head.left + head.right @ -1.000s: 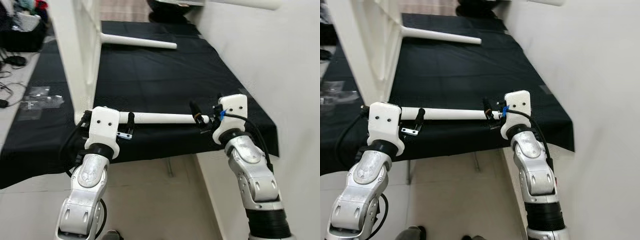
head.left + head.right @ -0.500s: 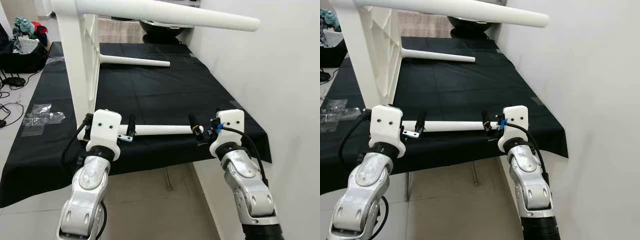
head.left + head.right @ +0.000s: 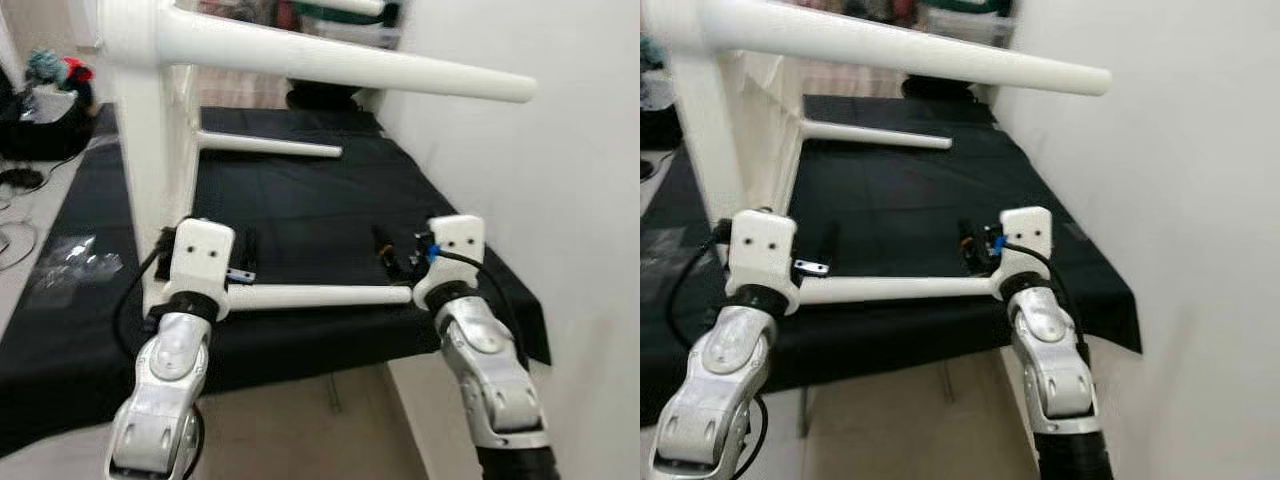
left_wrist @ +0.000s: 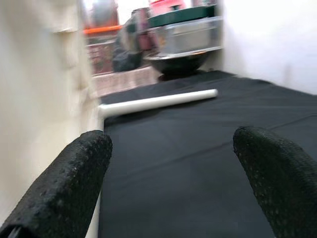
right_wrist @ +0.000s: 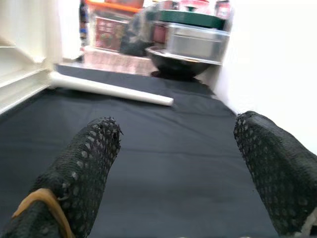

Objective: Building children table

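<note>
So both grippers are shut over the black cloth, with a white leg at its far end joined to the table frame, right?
Not quite. The left gripper and right gripper are open, fingers wide apart, as the wrist views show. They are over the black cloth, and a white leg at its far end is joined to the table frame.

Motion blur is softening both eye views. The white table frame [image 3: 150,150] is running off the upper left edge. The far leg's [image 3: 320,296] left end is joined to the table frame.
</note>
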You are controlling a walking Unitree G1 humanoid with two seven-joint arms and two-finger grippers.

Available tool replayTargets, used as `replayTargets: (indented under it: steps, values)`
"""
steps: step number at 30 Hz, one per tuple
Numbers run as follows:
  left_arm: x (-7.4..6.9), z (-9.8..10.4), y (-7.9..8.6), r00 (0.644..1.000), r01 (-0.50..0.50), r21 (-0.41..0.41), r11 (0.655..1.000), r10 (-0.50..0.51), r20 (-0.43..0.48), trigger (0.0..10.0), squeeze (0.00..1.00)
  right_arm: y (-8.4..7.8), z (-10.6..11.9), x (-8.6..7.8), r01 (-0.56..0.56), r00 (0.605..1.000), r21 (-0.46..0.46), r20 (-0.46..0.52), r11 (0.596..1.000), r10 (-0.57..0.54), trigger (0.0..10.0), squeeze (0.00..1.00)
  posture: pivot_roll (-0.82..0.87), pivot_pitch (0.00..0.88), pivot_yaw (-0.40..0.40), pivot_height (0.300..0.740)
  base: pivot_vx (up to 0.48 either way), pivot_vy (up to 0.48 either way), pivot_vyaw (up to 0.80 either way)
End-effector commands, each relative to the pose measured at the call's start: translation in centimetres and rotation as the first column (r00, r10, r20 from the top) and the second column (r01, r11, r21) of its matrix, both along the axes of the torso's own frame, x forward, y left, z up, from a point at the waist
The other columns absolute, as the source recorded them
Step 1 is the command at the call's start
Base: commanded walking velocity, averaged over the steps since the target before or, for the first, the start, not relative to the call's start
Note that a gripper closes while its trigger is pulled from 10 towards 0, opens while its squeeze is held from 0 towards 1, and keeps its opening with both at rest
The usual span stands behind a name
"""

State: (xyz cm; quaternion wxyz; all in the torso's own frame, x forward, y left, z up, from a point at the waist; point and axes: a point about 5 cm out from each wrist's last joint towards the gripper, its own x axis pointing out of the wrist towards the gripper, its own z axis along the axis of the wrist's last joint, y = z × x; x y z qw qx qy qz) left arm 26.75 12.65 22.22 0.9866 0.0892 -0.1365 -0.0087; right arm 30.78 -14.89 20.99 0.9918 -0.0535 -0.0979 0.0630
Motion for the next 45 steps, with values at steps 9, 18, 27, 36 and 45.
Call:
replayTargets:
  steps: [9, 18, 27, 36, 45]
  values:
    - [0.1, -0.5, -0.5, 0.999, 0.023, -0.021, 1.0, -0.024, -0.031, 10.0, 0.0, -1.7, -0.2, 0.1, 0.122, 0.992, -0.033, -0.023, 0.992, -0.123, 10.0, 0.0, 0.12, 0.097, -0.143, 0.74, 0.068, 0.0, 0.0]
    - [0.1, -1.0, -0.5, 0.998, 0.023, -0.029, 0.999, -0.025, -0.064, 10.0, 0.0, -5.8, -1.0, -0.1, 0.343, 0.935, -0.22, -0.011, 0.913, -0.354, 10.0, 0.0, 0.12, 0.109, -0.138, 0.74, 0.0, 0.0, 0.0]
    - [0.0, -3.4, -0.4, 0.984, 0.001, -0.05, 0.999, -0.01, -0.177, 10.0, 0.0, -7.2, 5.0, -2.0, 0.548, 0.803, -0.322, 0.462, 0.772, -0.378, 10.0, 0.0, 0.11, 0.11, -0.128, 0.74, 0.0, 0.0, 0.0]
    - [0.1, -3.9, -0.3, 0.98, 0.0, -0.051, 0.999, -0.01, -0.197, 10.0, 0.0, -4.8, 6.9, -2.7, 0.592, 0.729, -0.413, 0.641, 0.692, -0.241, 10.0, 0.0, 0.11, 0.11, -0.128, 0.74, 0.0, 0.0, 0.0]
    - [0.1, -3.7, -0.6, 0.982, 0.005, -0.059, 0.998, -0.016, -0.186, 10.0, 0.0, -1.5, 8.2, -1.0, 0.537, 0.724, -0.549, 0.689, 0.641, -0.016, 10.0, 0.0, 0.11, 0.112, -0.132, 0.74, 0.0, 0.0, 0.0]
